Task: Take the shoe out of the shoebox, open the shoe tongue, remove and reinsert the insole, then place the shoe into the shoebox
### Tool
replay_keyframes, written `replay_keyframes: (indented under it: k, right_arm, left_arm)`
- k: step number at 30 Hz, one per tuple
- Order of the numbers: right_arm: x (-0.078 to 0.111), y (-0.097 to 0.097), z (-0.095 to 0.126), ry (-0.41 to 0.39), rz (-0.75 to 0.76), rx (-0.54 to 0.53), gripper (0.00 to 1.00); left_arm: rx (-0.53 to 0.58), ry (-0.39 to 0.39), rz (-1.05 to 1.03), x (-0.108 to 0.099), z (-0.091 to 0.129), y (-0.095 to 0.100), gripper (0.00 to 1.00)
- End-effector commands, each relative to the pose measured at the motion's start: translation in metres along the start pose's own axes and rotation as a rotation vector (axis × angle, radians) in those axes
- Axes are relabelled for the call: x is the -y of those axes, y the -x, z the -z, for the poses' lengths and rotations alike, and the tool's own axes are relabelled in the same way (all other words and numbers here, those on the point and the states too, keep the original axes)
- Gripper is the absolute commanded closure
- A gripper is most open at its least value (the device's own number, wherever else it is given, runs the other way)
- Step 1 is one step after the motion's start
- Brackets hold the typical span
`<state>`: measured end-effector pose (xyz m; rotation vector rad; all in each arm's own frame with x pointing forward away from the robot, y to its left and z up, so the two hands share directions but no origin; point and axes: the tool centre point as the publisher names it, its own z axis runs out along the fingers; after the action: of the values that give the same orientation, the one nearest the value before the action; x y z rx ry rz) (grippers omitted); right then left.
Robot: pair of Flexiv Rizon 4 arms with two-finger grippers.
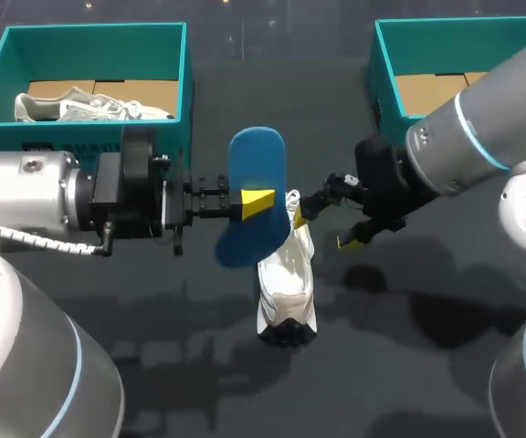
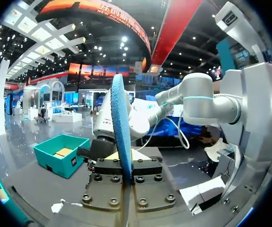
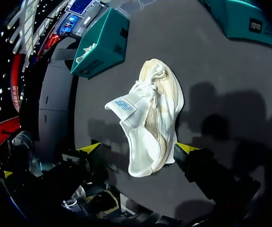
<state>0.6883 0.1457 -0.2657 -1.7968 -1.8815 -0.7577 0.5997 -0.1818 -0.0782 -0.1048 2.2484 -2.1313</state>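
While the left tool [image 1: 257, 203] is clenched on the blue insole [image 1: 254, 196], it holds it upright in the air above the middle of the dark desk [image 1: 409, 365]. In the left wrist view the insole [image 2: 121, 137] stands edge-on between the fingers of that tool [image 2: 125, 161] and cuts across the sight of the right arm [image 2: 207, 101] beyond it.

The white shoe [image 1: 286, 287] sits on the desk just below and beside the insole, between the two teal shoeboxes and nearer the camera. From the head view, the insole covers part of the shoe's far end. The right tool [image 1: 325, 230] is released, with its yellow tips spread to either side of the shoe's end. In the right wrist view one tip [image 3: 185, 147] lies right at the shoe's [image 3: 152, 118] edge, while the other [image 3: 89, 147] stands apart from it. The tongue [image 3: 122, 106] is pulled outwards.

Behind the left arm stands the left shoebox [image 1: 89, 50], which holds a second shoe [image 1: 89, 108] lying on cardboard [image 1: 149, 91]. The right shoebox [image 1: 446, 46] is at the far right, partly hidden by the right arm [image 1: 482, 128], with only cardboard [image 1: 432, 91] showing inside.
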Motion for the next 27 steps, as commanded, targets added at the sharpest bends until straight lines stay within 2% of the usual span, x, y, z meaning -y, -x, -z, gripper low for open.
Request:
replay_keyframes:
  k: [1,7,10,13,16,18,27]
  right_arm:
    - [0.004,0.011,0.017,0.0,0.004,-0.132,0.0]
    - [0.004,0.011,0.017,0.0,0.004,-0.132,0.0]
    - [0.001,0.007,0.021,0.037,0.026,-0.201,0.0]
    - [-0.001,0.001,0.033,0.081,0.043,-0.266,0.0]
    - [-0.005,-0.004,0.039,0.09,0.056,-0.32,0.0]
    - [-0.008,-0.009,0.042,0.093,0.066,-0.336,0.0]
    - [-0.01,-0.013,0.047,0.101,0.062,-0.345,0.0]
  left_arm:
    - [0.105,-0.141,-0.594,-0.006,0.0,-0.009,1.0]
    - [0.105,-0.141,-0.594,-0.006,0.0,-0.009,1.0]
    - [0.146,-0.168,-0.776,-0.011,0.001,-0.008,1.0]
    - [0.152,-0.25,-0.95,-0.014,0.003,-0.004,1.0]
    - [0.163,-0.313,-1.157,-0.022,0.0,0.0,1.0]
    - [0.17,-0.306,-1.356,-0.031,-0.002,0.003,1.0]
    - [0.17,-0.306,-1.356,-0.031,-0.002,0.003,1.0]
